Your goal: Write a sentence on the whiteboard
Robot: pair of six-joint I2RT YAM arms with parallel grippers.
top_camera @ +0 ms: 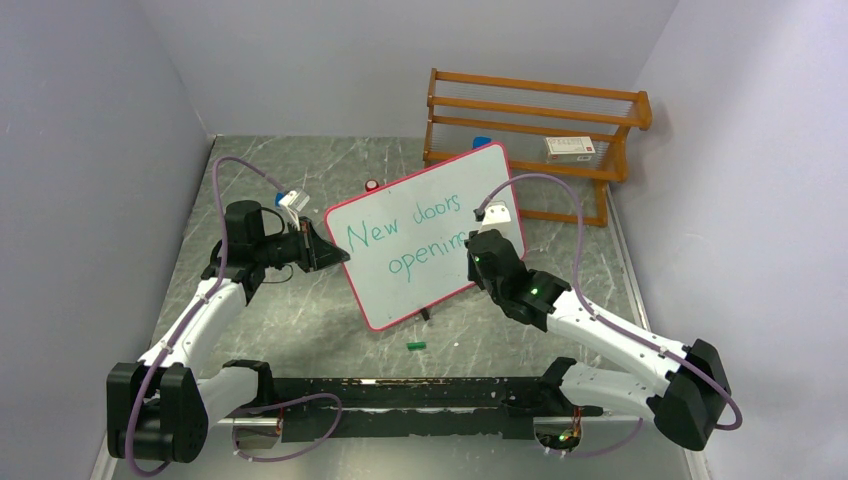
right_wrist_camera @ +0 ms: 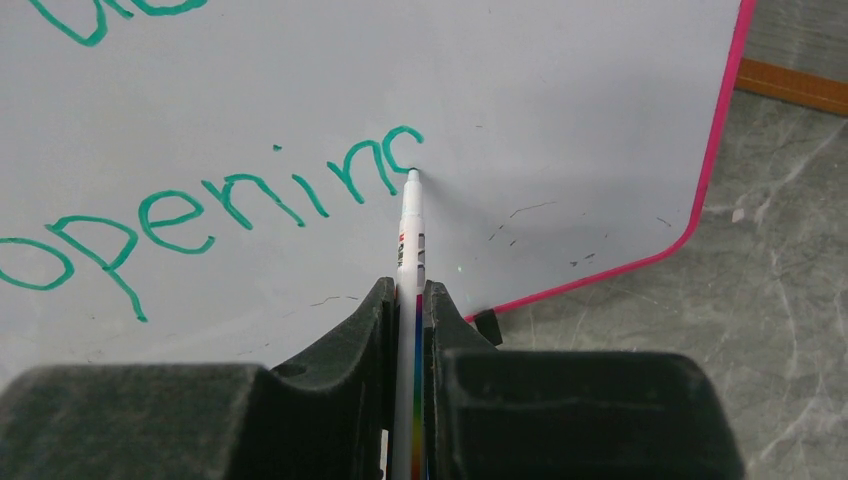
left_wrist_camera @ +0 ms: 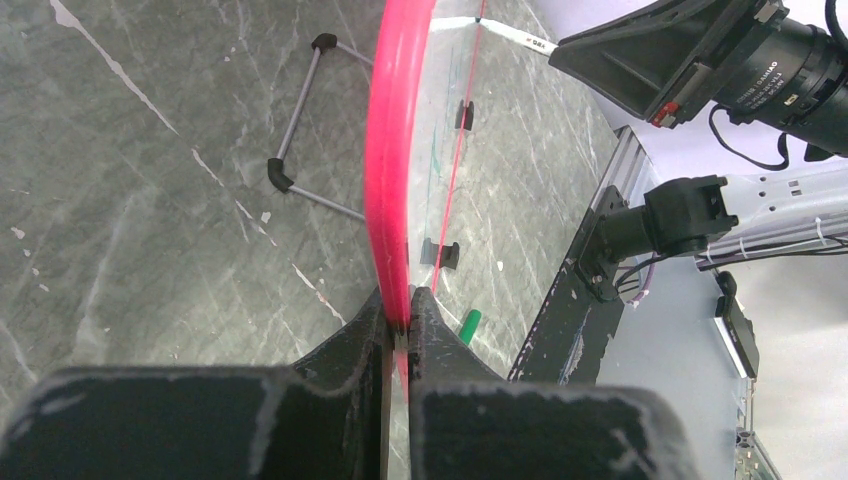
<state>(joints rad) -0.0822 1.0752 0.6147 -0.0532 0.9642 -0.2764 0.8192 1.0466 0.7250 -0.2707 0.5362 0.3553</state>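
The whiteboard (top_camera: 425,235) stands tilted mid-table, white with a pink-red rim. My left gripper (top_camera: 335,254) is shut on its left rim (left_wrist_camera: 392,170), seen edge-on in the left wrist view, with the jaws (left_wrist_camera: 400,310) pinching it. The sentence (top_camera: 405,240) in green reads "New doors openin" plus a partly drawn last letter (right_wrist_camera: 385,160). My right gripper (right_wrist_camera: 405,295) is shut on a white marker (right_wrist_camera: 409,240), whose tip touches the board at the end of that letter. In the top view the right gripper (top_camera: 480,245) covers the end of the second line.
A green marker cap (top_camera: 416,345) lies on the table in front of the board, also in the left wrist view (left_wrist_camera: 468,324). A wooden rack (top_camera: 535,130) with a small box (top_camera: 570,148) stands at the back right. A small red-and-white object (top_camera: 372,185) lies behind the board.
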